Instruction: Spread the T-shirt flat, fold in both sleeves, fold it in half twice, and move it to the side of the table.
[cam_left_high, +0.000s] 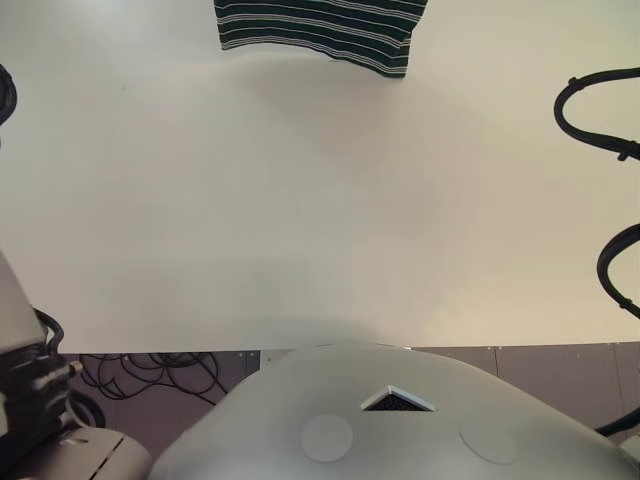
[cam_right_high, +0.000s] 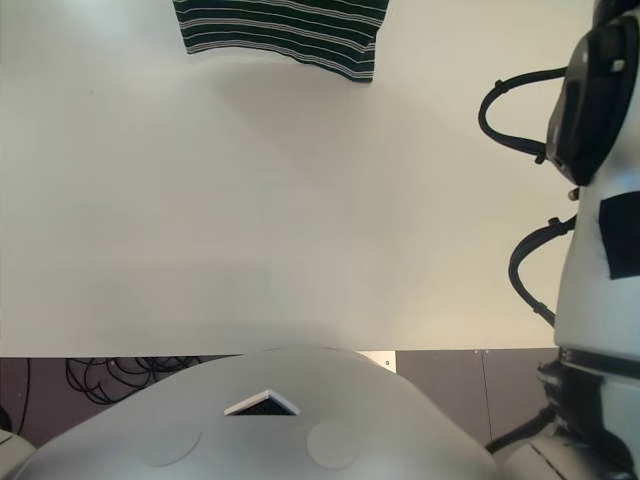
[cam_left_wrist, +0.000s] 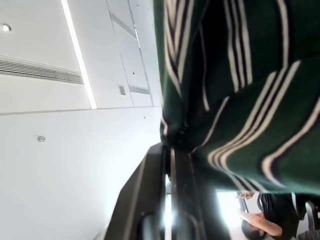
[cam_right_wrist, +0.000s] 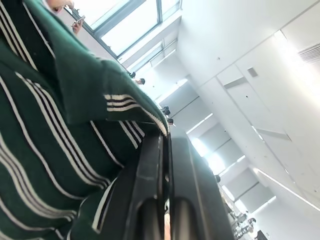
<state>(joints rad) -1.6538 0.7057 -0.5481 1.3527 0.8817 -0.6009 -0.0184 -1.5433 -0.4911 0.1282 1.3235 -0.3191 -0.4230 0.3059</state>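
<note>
The T-shirt (cam_left_high: 318, 28), dark green with thin white stripes, is hanging from both grippers above the far part of the tabletop (cam_left_high: 300, 200), about midway along it. Its lower hem is dangling just above the pale surface and throwing a soft shadow there. Whether the hem is brushing the tabletop is hard to tell.

The left gripper (cam_left_wrist: 169, 150) is pinching a bunched fold of the striped cloth, its two dark fingers (cam_left_wrist: 150, 190) pressed close with only a thin slit between them. The right gripper (cam_right_wrist: 165, 137) is clamping the shirt in the same way, with a striped hem edge lying across its tip and the fingers (cam_right_wrist: 150, 180) nearly meeting.

The cloth is looking light, soft and limp. It is sagging and gathering where it is held, so it will probably drape, wrinkle and slide rather than hold any shape. For spreading it flat, the best places to hold seem to be two well-separated points along one edge, such as the shoulders or the hem corners. That way it is likely to be hanging taut between the grippers and can be laid down from the lower hem first.
</note>
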